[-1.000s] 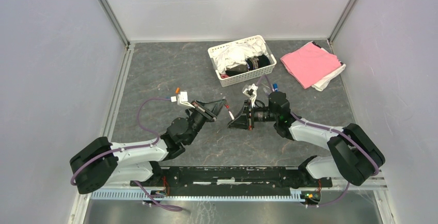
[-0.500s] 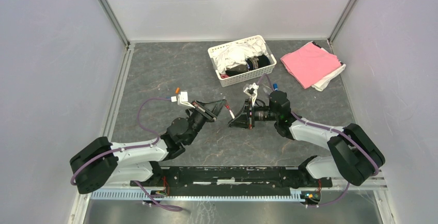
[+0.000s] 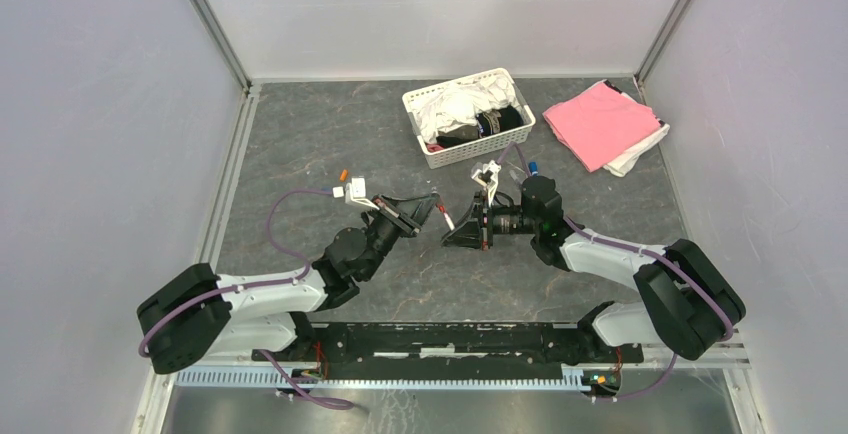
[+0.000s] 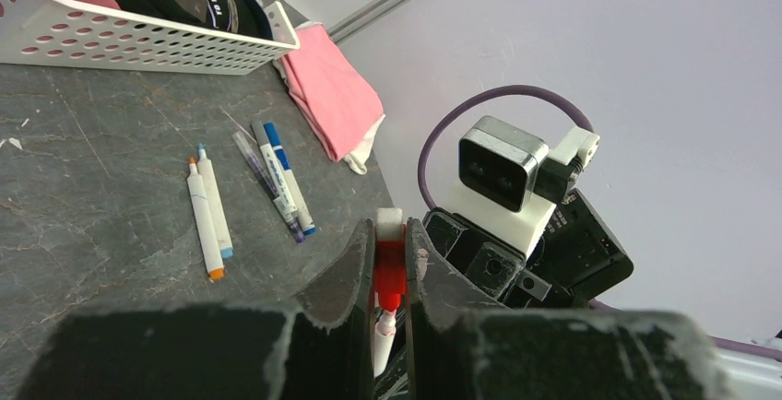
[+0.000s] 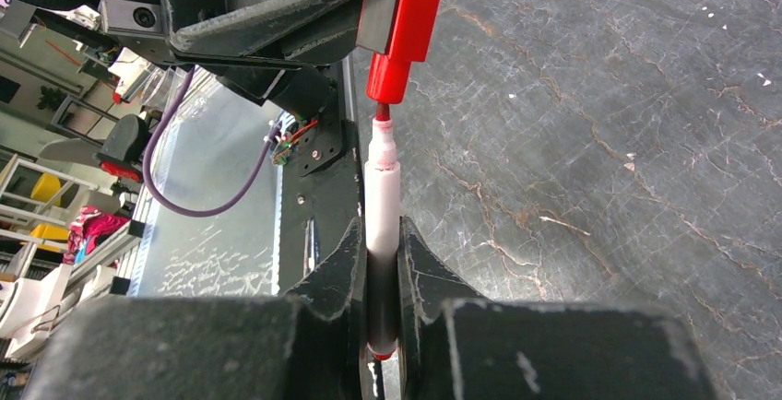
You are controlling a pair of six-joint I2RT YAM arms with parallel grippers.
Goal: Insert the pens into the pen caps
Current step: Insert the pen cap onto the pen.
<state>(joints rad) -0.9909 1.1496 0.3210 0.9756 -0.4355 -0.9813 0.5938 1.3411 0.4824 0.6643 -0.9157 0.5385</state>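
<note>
- Grey table (image 5: 599, 142) lies beneath both arms.
- Left gripper (image 4: 389, 234) clamps 1 red cap (image 4: 389, 276); right gripper (image 5: 382, 234) clamps 1 white pen (image 5: 382, 193).
- Pen tip sits at the cap's mouth, axes nearly aligned; a straight push should seat it.

L arm (image 3: 265, 294), white shells w/ black joints, reaches fwd and inward from its base, well above the table, wrist angled toward centre. The black two-finger left gripper (image 4: 390, 234) is clamped on a red plastic cap (image 4: 390, 271). R arm (image 3: 610, 254), same build, has its elbow out and forearm pointing left. The black right gripper (image 5: 382, 234) is pinched on a white-barrelled pen (image 5: 382, 188). The grippers face each other tip to tip, v. close.
</note>
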